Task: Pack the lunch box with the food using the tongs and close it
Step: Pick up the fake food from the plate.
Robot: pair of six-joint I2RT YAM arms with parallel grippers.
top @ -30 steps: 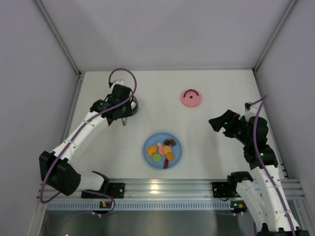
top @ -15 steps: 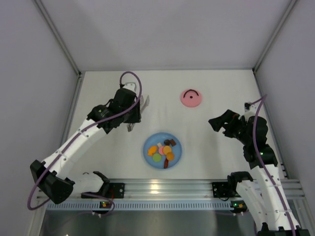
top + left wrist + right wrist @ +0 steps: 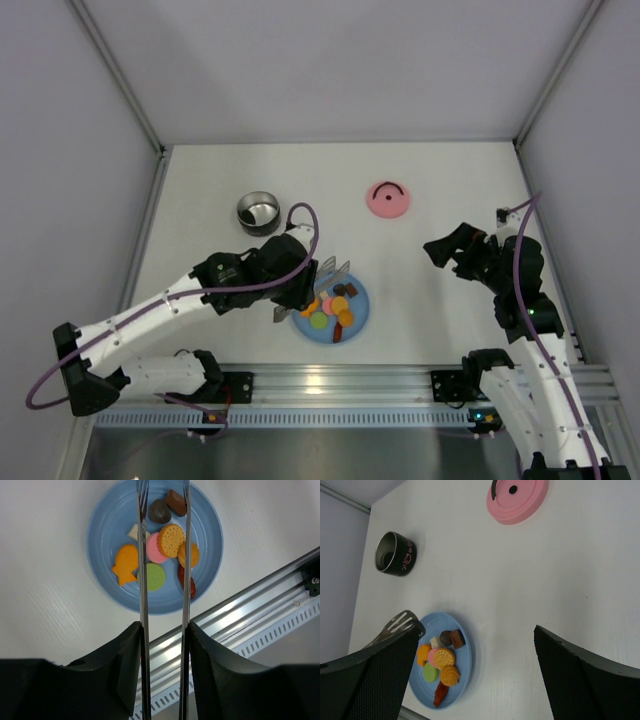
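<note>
Silver tongs (image 3: 142,575) held over a blue plate (image 3: 105,540) of toy food (image 3: 171,539).
The left gripper (image 3: 164,630) has its jaws clamped on the tongs, whose two slim arms reach across the plate with their tips apart. The right gripper (image 3: 440,252) hangs at the right, jaws wide apart. The steel lunch box (image 3: 259,212) stands open on the desk (image 3: 450,180) beyond the plate, with its pink lid (image 3: 388,199) well apart from it.

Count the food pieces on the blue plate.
9, all on the plate: orange fish, cream piece, pink disc, round cookie, green disc, swirl cookie, red strip, grey chocolate, brown chocolate. More may hide behind the tongs.
</note>
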